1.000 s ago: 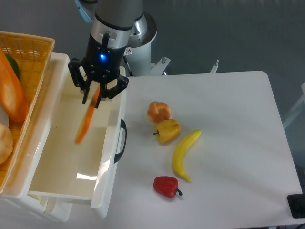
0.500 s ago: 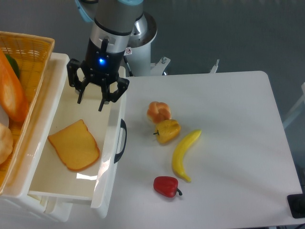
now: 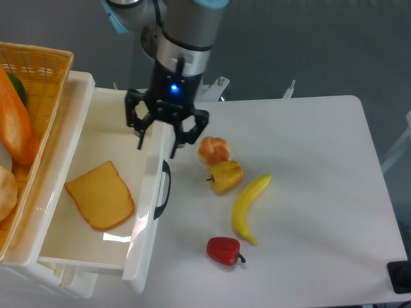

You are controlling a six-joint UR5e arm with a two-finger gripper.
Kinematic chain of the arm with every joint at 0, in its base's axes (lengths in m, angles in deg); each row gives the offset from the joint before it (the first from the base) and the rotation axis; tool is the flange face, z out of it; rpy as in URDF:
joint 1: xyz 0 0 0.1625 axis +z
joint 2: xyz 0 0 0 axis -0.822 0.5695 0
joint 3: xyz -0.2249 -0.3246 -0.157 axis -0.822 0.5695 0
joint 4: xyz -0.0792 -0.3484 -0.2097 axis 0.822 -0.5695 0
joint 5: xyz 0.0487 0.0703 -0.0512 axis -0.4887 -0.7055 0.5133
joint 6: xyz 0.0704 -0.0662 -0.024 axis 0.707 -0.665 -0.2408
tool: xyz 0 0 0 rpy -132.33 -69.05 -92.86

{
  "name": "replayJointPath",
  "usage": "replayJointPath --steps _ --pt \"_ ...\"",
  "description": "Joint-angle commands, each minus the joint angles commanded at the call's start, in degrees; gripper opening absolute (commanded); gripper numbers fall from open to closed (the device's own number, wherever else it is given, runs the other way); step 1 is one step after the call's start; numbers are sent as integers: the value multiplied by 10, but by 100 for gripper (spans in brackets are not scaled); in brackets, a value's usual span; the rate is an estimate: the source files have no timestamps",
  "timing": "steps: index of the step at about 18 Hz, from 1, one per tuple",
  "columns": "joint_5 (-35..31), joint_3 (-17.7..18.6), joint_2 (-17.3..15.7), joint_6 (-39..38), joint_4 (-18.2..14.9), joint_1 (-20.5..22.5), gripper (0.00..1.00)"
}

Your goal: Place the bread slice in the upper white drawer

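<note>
A: Where is the bread slice [image 3: 99, 195] now?

B: It lies flat on the floor of the upper white drawer [image 3: 149, 212], in the lower left of the frame — thin, with a tan face and an orange crust.

A: And the gripper [image 3: 157, 145]?

B: Up and to the right of the slice, over the drawer's front wall; its fingers are apart and hold nothing. The drawer is smooth white plastic.

The arm reaches down from above, its gripper [image 3: 157, 144] pointing downward, fingers spread apart and holding nothing.
</note>
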Motion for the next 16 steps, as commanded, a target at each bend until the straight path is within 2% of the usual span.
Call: replayJointPath --steps 2,4,5,9,12,16 --pt "1 -8 13 3 6 18 69" --pt "0 -7 27 31 18 32 78" --pt "0 -8 37 48 17 40 80" --pt "-7 -7 59 79 26 58 80" --pt "-48 -7 62 122 26 66 98" --pt "-107 -8 65 175 31 65 100"
